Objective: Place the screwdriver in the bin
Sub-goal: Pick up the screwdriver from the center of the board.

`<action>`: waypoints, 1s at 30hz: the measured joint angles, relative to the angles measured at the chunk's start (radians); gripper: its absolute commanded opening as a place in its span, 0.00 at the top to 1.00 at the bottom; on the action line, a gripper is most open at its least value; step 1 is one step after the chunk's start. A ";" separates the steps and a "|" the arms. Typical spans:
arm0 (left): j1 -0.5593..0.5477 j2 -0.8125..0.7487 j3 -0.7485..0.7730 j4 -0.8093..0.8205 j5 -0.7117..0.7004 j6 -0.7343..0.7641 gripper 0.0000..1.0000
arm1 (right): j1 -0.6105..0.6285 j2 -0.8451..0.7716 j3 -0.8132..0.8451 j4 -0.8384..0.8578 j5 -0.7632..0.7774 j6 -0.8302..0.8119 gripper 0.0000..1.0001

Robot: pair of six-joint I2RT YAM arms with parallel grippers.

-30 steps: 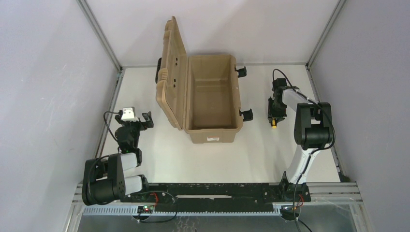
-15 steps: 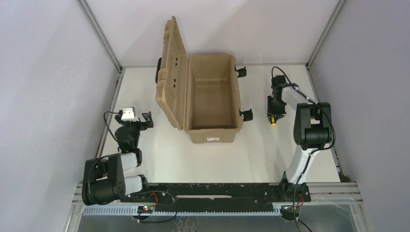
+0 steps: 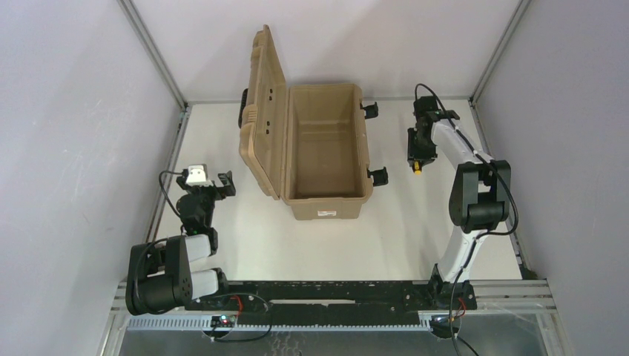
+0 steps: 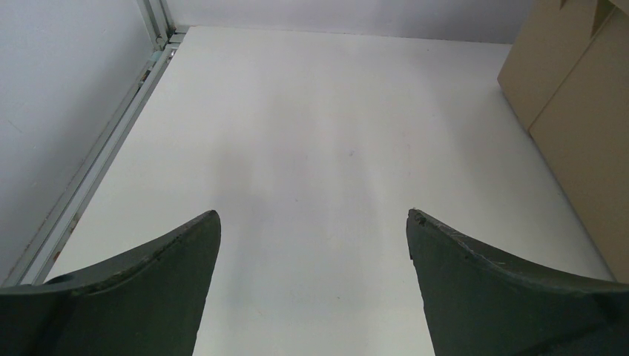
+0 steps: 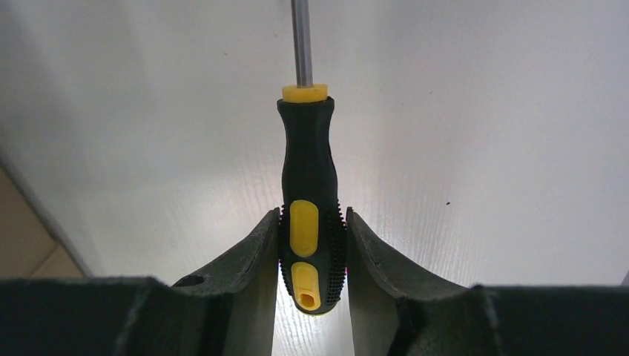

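1. While the right end effector (image 5: 312,216) stands at 2 o'clock on the white desk (image 3: 386,230), its two dark fingers are clamped on the small screwdriver with a yellow-and-black handle (image 5: 308,170), gripping the ribbed butt of the handle from either side.
2. Screwdriver shaft, thin grey metal: in the right wrist view it runs from the yellow collar toward 12 o'clock and out of frame.
3. Screwdriver position: outside the large tan rectangular plastic bin (image 3: 326,204), at its 3 o'clock side, apart from its wall.
4. Bin: at the middle of the desk, toward 12 o'clock, with no contents showing inside it. Its ribbed hinged lid (image 3: 267,111) stands open at its 9 o'clock side.
5. Bin fittings: two black latches (image 3: 378,176) on the 3 o'clock wall and a small white label (image 3: 327,213) on the 6 o'clock end.
6. Left end effector (image 4: 312,215): at 8 o'clock on the desk, fingers spread wide apart with nothing between them, and the bin's corner at its 2 o'clock.
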 measured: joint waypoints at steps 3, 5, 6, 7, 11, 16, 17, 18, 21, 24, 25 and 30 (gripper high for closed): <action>0.000 0.000 0.000 0.000 0.000 0.000 0.00 | 0.011 -0.009 0.057 -0.032 0.011 0.011 1.00; 0.000 0.000 0.000 0.000 0.000 0.000 0.00 | 0.018 -0.012 0.095 -0.053 0.019 0.019 1.00; 0.000 0.000 0.000 0.000 0.000 0.000 0.00 | 0.022 -0.014 0.120 -0.065 0.024 0.023 1.00; 0.000 0.000 0.000 0.000 0.000 0.000 0.00 | 0.025 -0.016 0.142 -0.074 0.029 0.027 1.00; 0.000 0.000 0.000 0.000 0.000 0.000 0.00 | 0.041 -0.020 0.249 -0.123 0.046 0.046 1.00; 0.000 0.000 0.000 0.000 0.000 0.000 0.00 | 0.069 -0.020 0.397 -0.188 0.064 0.065 1.00; 0.000 0.000 0.000 0.000 0.000 0.000 0.00 | 0.076 -0.020 0.426 -0.199 0.066 0.070 1.00; 0.000 0.000 0.000 0.000 0.000 0.000 0.00 | 0.082 -0.020 0.454 -0.212 0.068 0.075 1.00; 0.000 0.000 0.000 0.000 0.000 0.000 0.00 | 0.106 -0.020 0.546 -0.255 0.079 0.086 1.00; 0.000 0.000 0.000 0.000 0.000 0.000 0.00 | 0.134 -0.020 0.635 -0.294 0.085 0.099 1.00; 0.000 0.000 0.000 0.000 0.000 0.000 0.00 | 0.144 -0.020 0.664 -0.307 0.087 0.102 1.00; 0.000 0.000 0.000 0.000 0.000 0.000 0.00 | 0.200 -0.012 0.806 -0.366 0.098 0.130 1.00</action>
